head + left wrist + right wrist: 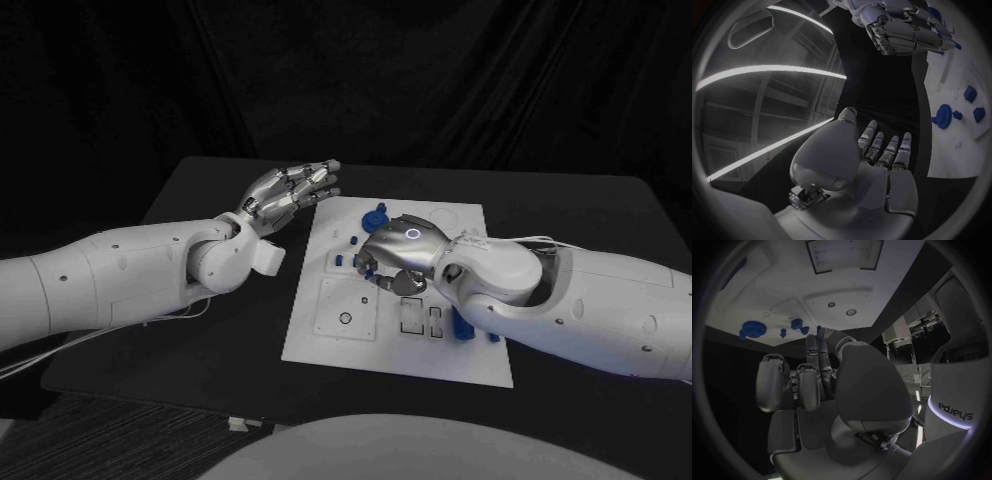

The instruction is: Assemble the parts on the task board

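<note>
We take the task board (pixel 378 340), a white plate lying at the middle of the black table (pixel 188 330), as the centre of the figure. Several small blue parts stand in it: a round, gear-like part (pixel 942 116) with smaller blue blocks (pixel 971 93) just beside it, seen in the left wrist view, and a further blue piece (pixel 462 328) near the board's right side in the head view. We judge the assembly partly done: these parts look seated, while rectangular recesses (pixel 420 316) and a small round hole (pixel 346 318) in the board's near half appear unfilled, so work remains.

The right hand (pixel 398 255) is poised over the board's middle, fingers curled downward; a blue part (pixel 819 331) shows at its fingertips in the right wrist view, so we read the hand as pinching that part, though the contact itself is hard to make out. The left hand (pixel 293 188) hovers over the table beside the board's far left corner, fingers extended and slightly apart, holding nothing.

The right hand and forearm cover the board's centre and right edge; what lies beneath we cannot tell
</note>
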